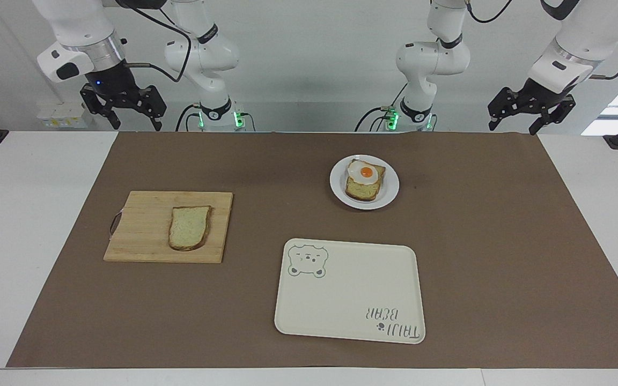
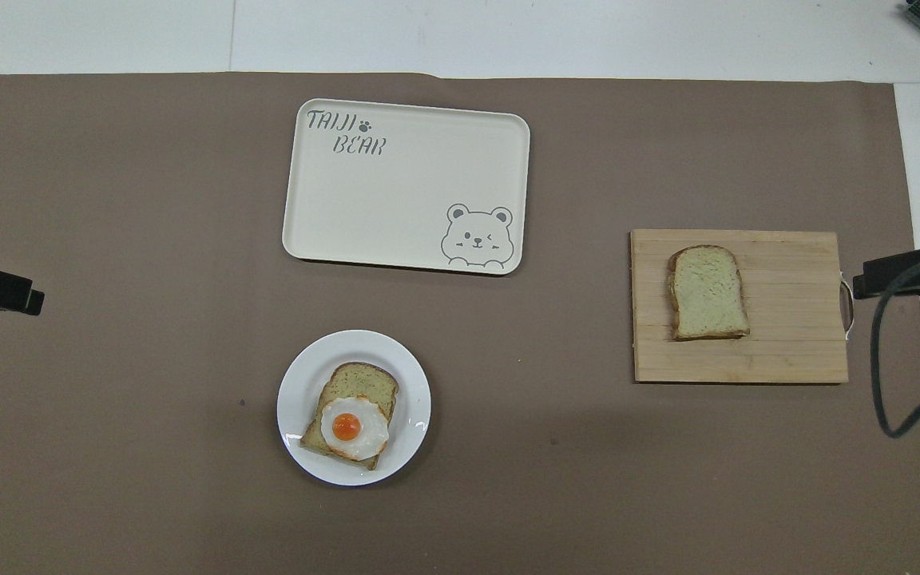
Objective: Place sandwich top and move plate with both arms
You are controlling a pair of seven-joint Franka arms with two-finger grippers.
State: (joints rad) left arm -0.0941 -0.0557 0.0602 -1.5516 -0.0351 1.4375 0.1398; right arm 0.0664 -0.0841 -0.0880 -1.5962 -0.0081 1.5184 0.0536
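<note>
The sandwich top [image 1: 189,227] lies flat on a wooden cutting board [image 1: 142,236] toward my right arm's end of the tabletop [image 1: 30,225]. The plate [image 1: 389,192], bearing toast with a fried egg [image 1: 365,172], sits nearer to me than the cream bear tray [image 1: 349,300]. Nothing lies between them. My right hand [image 1: 126,113] and left hand [image 1: 521,115] hang raised at the tabletop's right and left ends, both released and empty.

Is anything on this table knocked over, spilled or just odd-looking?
Nothing spilled or damaged. The fried egg sits off-centre, overhanging the toast on the plate. The plain bread slice lies flat on the cutting board.
</note>
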